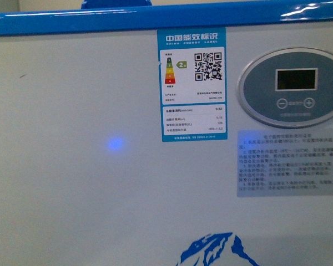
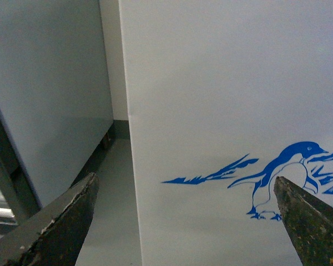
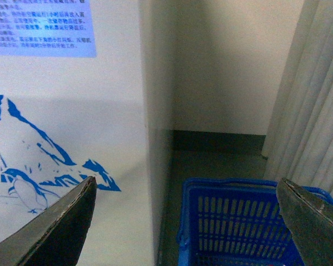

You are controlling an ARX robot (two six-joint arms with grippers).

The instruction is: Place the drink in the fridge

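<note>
Cream wall [image 3: 233, 66] meets grey floor [image 3: 211, 166] beside curtain [image 3: 313, 94].

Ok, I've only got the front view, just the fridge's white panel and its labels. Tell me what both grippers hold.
Observer: Nothing. The left gripper and the right gripper are both open and empty, pointed at the fridge.
Operator: Report what's past the corner by the right gripper.
Observer: A blue basket, between the fridge and a pale curtain.
</note>
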